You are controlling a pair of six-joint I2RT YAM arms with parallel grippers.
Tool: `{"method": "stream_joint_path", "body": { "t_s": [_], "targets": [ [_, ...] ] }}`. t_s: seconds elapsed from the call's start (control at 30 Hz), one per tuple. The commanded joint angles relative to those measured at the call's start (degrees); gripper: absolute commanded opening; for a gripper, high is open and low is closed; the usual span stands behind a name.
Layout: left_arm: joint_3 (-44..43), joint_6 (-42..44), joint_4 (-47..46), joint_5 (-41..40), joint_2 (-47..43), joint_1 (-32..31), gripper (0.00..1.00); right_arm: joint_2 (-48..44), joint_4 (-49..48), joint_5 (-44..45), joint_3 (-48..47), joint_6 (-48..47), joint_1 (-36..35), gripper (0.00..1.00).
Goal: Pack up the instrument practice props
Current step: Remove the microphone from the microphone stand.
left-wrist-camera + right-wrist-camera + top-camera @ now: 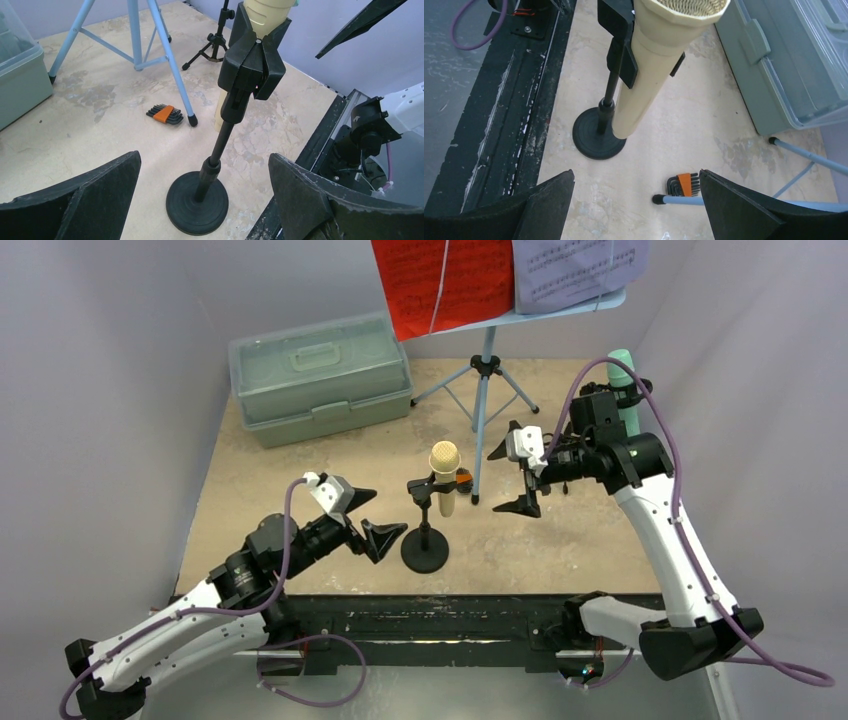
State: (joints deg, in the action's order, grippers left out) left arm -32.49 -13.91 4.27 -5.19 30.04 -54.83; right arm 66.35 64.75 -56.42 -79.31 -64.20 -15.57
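- I am hovering the left gripper (385, 515), jaws wide apart and empty, at 9 o'clock of the tan microphone (445, 475), which is standing clipped in its round-base holder (424, 548) mid-table.
- The right gripper (498, 482), equally spread and holding nothing, is hanging at 3 o'clock of it.
- I am judging the soundest approach to be this: left pinching the holder's stem low to steady it, right closing on the microphone body below the clip and easing it free.
- The closed case (320, 375) is sitting at 11 o'clock, the music rack (485, 370) at 12.
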Motion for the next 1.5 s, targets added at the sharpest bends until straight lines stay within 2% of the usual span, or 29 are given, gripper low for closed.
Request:
{"method": "stream_joint_path", "body": {
  "t_s": [0.0, 0.4, 0.7, 1.03, 1.23, 1.47],
  "targets": [
    [0.6, 1.3, -3.4, 1.3, -0.3, 0.0, 1.00, 1.0, -2.9, 0.1, -2.6, 1.4, -2.4, 0.99],
    [1.8, 2.5, -5.8, -1.5, 0.1, 0.0, 1.00, 4.2, -10.7, 2.5, -4.2, 9.2, -6.3, 0.99],
    [1.9, 8.7, -11.7, 2.1, 0.4, 0.0, 1.00, 6.7, -14.8, 4.1, -6.0, 14.2, -10.4, 0.99],
    [0.4, 12.4, -22.2, 11.2, 8.6, 0.0, 1.00, 8.9, -13.9, -4.6, -10.5, 18.5, -12.4, 0.99],
    [0.0, 13.6, -26.2, 9.4, 11.7, 0.0, 0.99, 9.2, -17.7, -8.0, -9.3, 24.7, -13.2, 0.97],
    [-0.4, 13.6, -29.7, 8.0, 13.3, 0.0, 0.91, 9.8, -20.2, -9.0, -9.9, 28.5, -13.5, 0.88]
  ]
}}
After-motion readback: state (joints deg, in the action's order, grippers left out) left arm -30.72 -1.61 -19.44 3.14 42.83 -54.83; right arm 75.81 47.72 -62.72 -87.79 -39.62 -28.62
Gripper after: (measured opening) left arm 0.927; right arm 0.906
